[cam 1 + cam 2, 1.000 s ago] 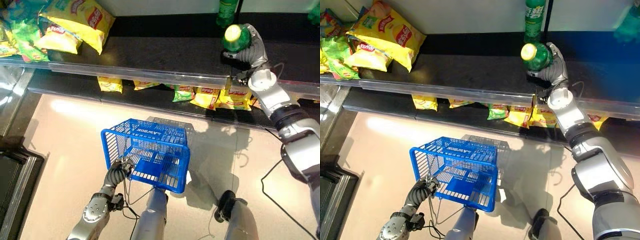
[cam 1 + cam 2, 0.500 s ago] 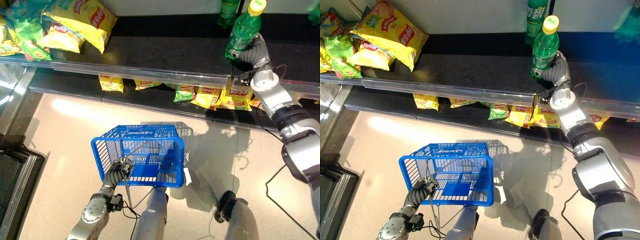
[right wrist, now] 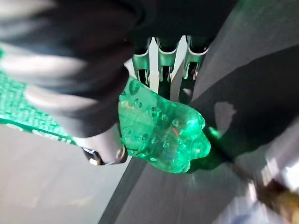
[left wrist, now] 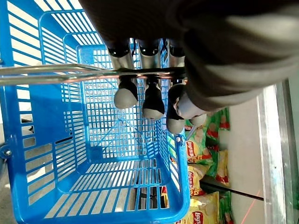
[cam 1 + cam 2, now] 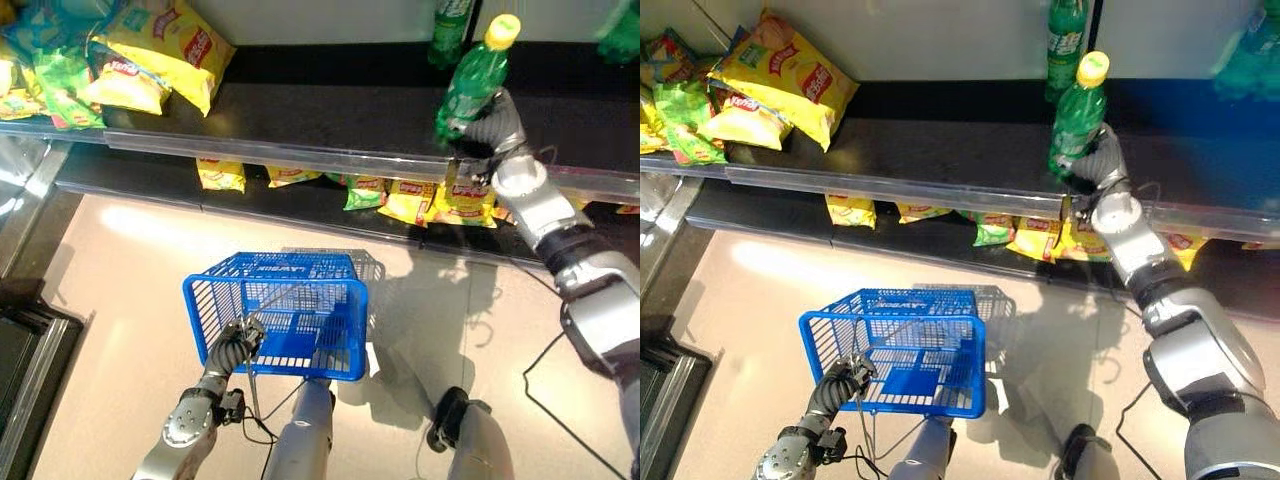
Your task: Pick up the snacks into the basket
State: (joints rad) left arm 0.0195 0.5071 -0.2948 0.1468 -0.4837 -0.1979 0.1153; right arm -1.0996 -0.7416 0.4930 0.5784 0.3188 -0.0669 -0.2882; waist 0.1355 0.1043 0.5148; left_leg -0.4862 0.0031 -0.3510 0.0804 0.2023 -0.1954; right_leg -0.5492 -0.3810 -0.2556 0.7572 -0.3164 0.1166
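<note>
Here the bottle [image 5: 1076, 118] is gripped low by the right hand's [image 5: 1098, 160] curled fingers [image 3: 160, 65], so it may tip; the basket [image 5: 280, 310] handle is clasped in the left hand [image 5: 233, 348].

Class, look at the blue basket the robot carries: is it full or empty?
Empty. The left wrist view looks straight into the blue basket hanging from the left robot hand, and only its bare mesh floor and walls show.

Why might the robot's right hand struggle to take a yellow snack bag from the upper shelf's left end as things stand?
Probably it can't yet: the right hand is shut on a green bottle, and the yellow snack bag lies at the shelf's far end.
</note>
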